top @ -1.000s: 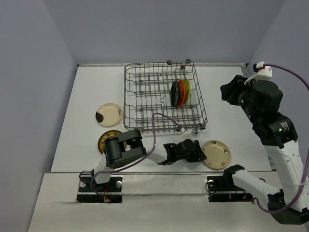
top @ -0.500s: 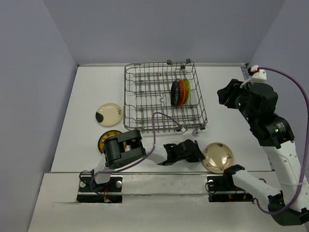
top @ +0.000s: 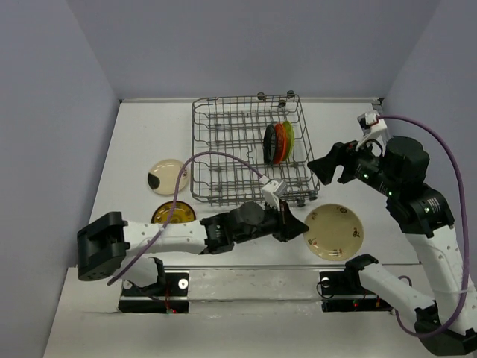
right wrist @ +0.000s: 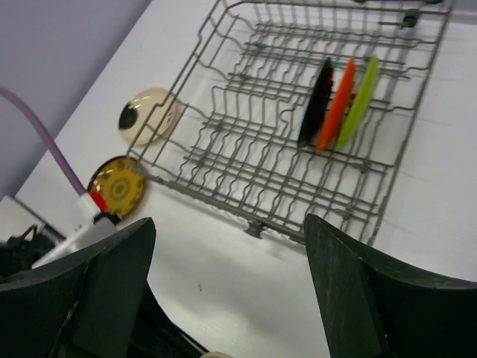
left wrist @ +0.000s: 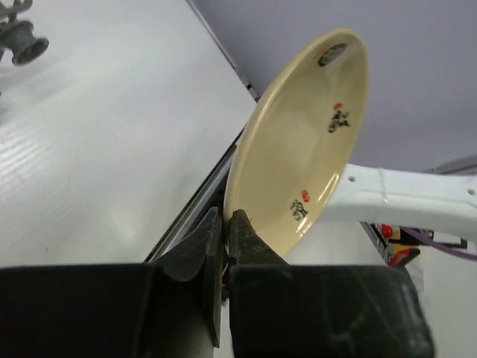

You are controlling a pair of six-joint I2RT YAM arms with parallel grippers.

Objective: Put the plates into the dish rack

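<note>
My left gripper [top: 298, 227] is shut on the rim of the beige plate [top: 333, 232] with small printed figures and holds it tilted above the table, right of the rack's near corner. In the left wrist view the plate [left wrist: 302, 142] stands nearly on edge between my fingers [left wrist: 246, 237]. The grey wire dish rack [top: 253, 153] holds the black [top: 268, 143], orange-red [top: 279, 142] and lime green [top: 288, 139] plates upright at its right side. The cream plate with a black patch [top: 166, 176] and the dark yellow plate [top: 170, 215] lie left of the rack. My right gripper [top: 328, 168] is open and empty, hovering right of the rack.
The rack has small wheels [top: 302, 200] at its near edge. The arm bases sit on a rail [top: 246, 280] along the table's front edge. Purple walls close in left, back and right. In the right wrist view the rack [right wrist: 298, 134] lies ahead.
My left arm has swung out and lifted the beige plate off the table, tilting it up. My right gripper has moved left and down towards the rack.
</note>
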